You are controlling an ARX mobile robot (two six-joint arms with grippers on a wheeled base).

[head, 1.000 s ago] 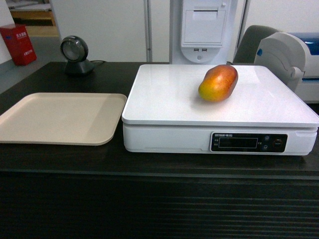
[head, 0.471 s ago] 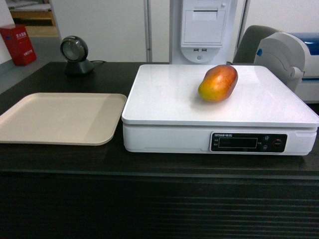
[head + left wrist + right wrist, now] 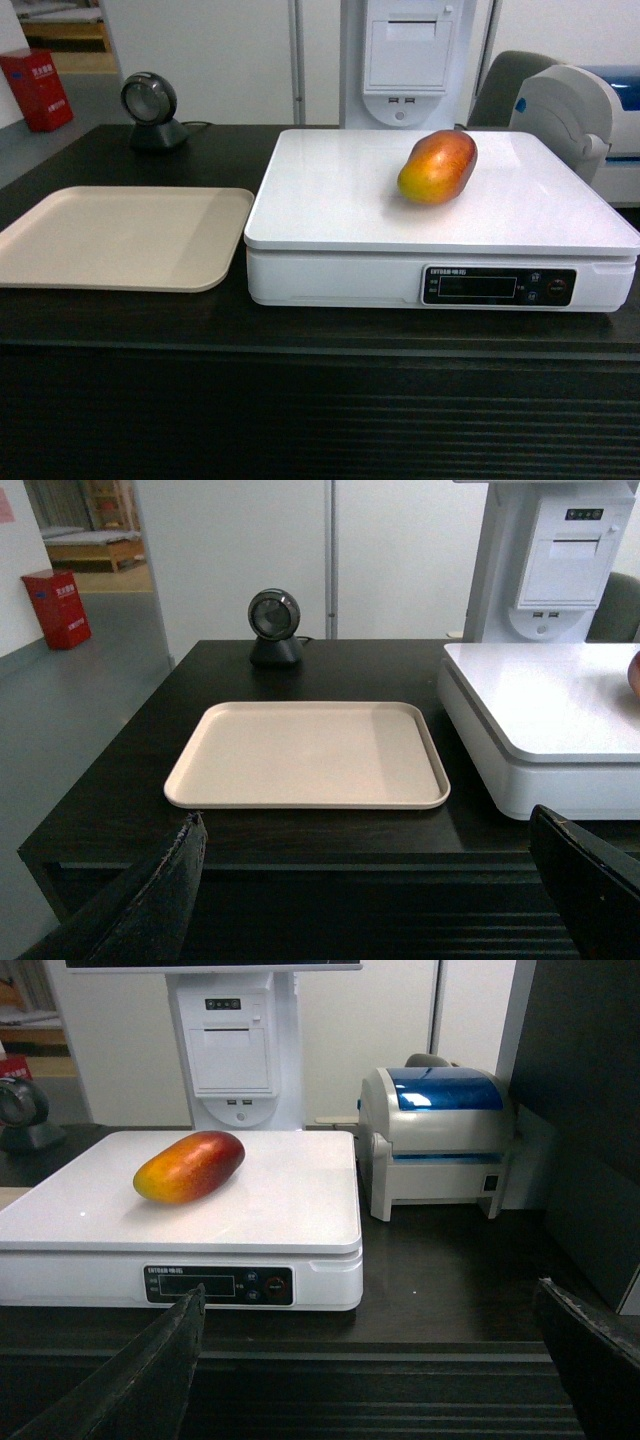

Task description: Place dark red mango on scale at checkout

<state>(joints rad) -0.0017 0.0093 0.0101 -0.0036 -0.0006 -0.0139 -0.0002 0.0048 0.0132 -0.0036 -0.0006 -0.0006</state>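
The dark red mango lies on its side on the white platter of the scale, toward the far part of the top, with its red end pointing away and its orange-yellow end nearer the front. Nothing touches it. The scale sits on the table, the dark wood-grain checkout counter, with its black display panel facing forward.

From where I stand, the job looks done: the fruit rests wholly on the platter, well in from every edge, and seems settled rather than ready to roll. I cannot read the display at this size, so whether a weight has registered is more than I can say.

Both arms are back from the work. The left gripper shows only as two dark finger tips at the bottom corners of its own view, standing wide apart with the jaws empty; beyond them lie the beige tray just left of the scale and the round barcode scanner at the table's far edge. The right gripper looks the same, jaws spread wide and holding nothing, facing the front of the scale with the mango plainly beyond them. A label printer with a blue lid sits beside the scale on that side.

What is left, if anything, is only to keep clear of the scale.
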